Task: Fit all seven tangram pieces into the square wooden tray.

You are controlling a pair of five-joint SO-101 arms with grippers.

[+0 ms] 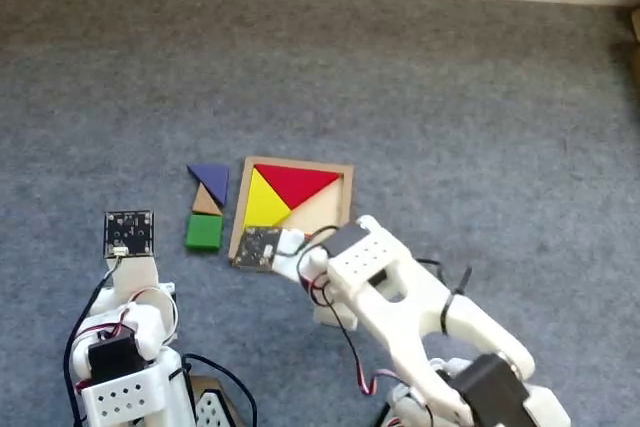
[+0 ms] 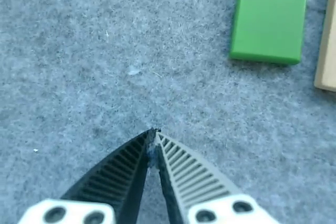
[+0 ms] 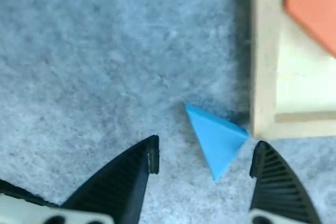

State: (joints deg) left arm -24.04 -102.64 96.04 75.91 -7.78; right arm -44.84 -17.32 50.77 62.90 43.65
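The square wooden tray [image 1: 345, 179] holds a red triangle [image 1: 295, 183] and a yellow triangle [image 1: 264, 202]. An orange piece [image 3: 312, 9] lies in it near the tray's corner [image 3: 265, 77]. A small light-blue triangle [image 3: 218, 137] lies on the carpet against that corner, between the fingers of my open right gripper [image 3: 206, 158]. Left of the tray sit a dark blue triangle [image 1: 210, 182], a tan triangle [image 1: 206, 201] and a green square [image 1: 203, 232]. My left gripper [image 2: 153, 135] is shut and empty above bare carpet, short of the green square [image 2: 269, 27].
Grey carpet covers the table. The right arm [image 1: 400, 297] stretches from the front right to the tray's near-left corner. The left arm [image 1: 130, 327] stands at the front left. The tray's outer edge [image 2: 326, 51] runs beside the green square.
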